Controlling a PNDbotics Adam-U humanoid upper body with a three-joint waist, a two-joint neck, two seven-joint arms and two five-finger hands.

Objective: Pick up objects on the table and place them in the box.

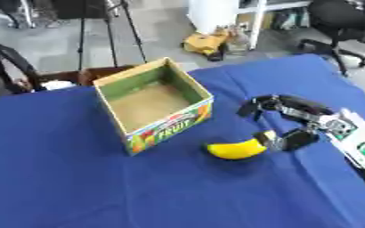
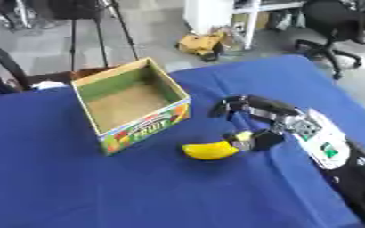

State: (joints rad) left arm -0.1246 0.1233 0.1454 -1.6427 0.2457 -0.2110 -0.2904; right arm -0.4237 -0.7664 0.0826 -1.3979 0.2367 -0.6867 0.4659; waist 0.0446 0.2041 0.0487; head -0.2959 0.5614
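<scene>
A yellow banana [image 1: 236, 150] lies on the blue tablecloth, just right of the open cardboard box [image 1: 195, 87] printed FRUIT. The box is empty inside and stands left of centre. My right hand [image 1: 294, 116] reaches in from the right. Its thumb [image 1: 288, 140] touches the banana's right end, and its fingers [image 1: 257, 104] arch above and behind the fruit, spread apart from the thumb. The banana rests on the cloth. My left hand shows in neither view.
The blue table [image 1: 76, 187] runs out to the left and toward the front. Beyond its far edge stand tripod legs [image 1: 111, 40], a yellow object [image 1: 205, 43] on the floor and an office chair [image 1: 338, 22].
</scene>
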